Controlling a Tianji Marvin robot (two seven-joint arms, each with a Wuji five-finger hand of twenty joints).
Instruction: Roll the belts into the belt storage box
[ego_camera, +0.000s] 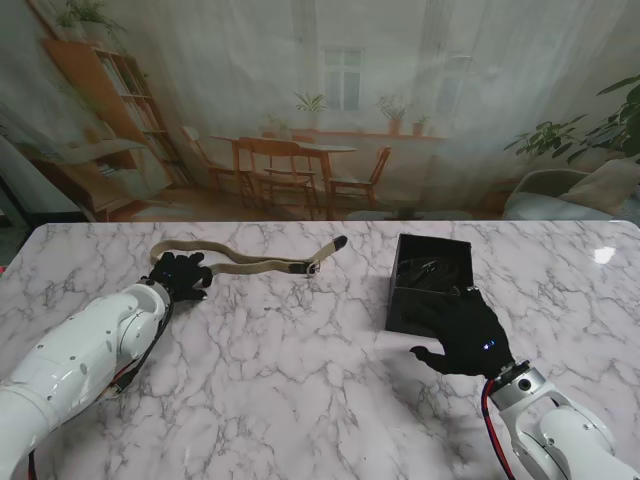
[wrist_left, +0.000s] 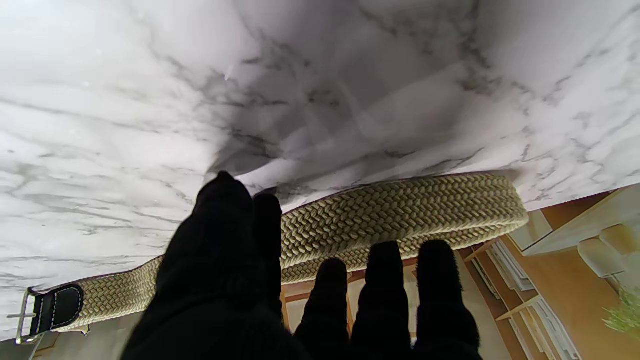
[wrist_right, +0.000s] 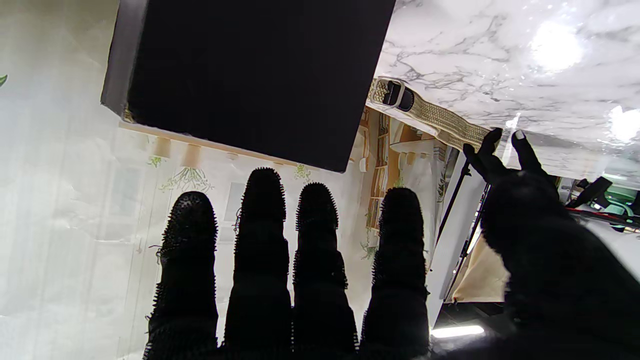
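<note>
Your left robot hand (ego_camera: 180, 273) rests unclenched, fingers spread, at the looped end of the beige woven belt (ego_camera: 255, 262); roll it next. The right robot hand (ego_camera: 462, 328), released, hovers in front of the black box (ego_camera: 431, 284).

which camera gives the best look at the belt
The stand view: it shows the whole belt laid out on the table by the left hand. The left wrist view shows its weave close up, cut by fingers. The right wrist view shows only its buckle end.
</note>
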